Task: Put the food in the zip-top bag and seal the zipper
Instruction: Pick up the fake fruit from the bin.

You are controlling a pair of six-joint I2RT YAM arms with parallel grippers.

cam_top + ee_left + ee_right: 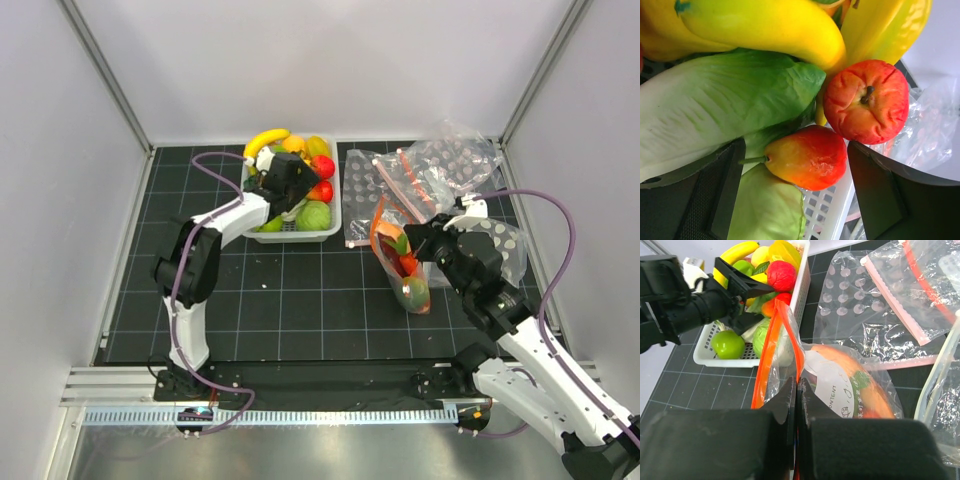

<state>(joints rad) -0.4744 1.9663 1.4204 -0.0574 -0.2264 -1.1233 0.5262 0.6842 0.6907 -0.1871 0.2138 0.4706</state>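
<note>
The zip-top bag (400, 262) stands right of centre with an orange-red piece, a green piece and other food inside; in the right wrist view its body (850, 385) shows a printed label. My right gripper (415, 240) (797, 385) is shut on one side of the orange-red zipper (800, 357); the other side (765, 355) bows away, so the mouth gapes. My left gripper (285, 190) (795, 167) is open, above the food in the white tub (330, 228). Its fingers (715, 195) straddle a red-yellow pear-shaped fruit (807, 157) with a gap on the left side only.
The tub also holds yellow bananas (765, 25), a red apple (867, 100), green leafy pieces (715, 110) and a green round fruit (727, 344). Several spare dotted clear bags (440, 165) lie at the back right. White walls enclose the black grid mat.
</note>
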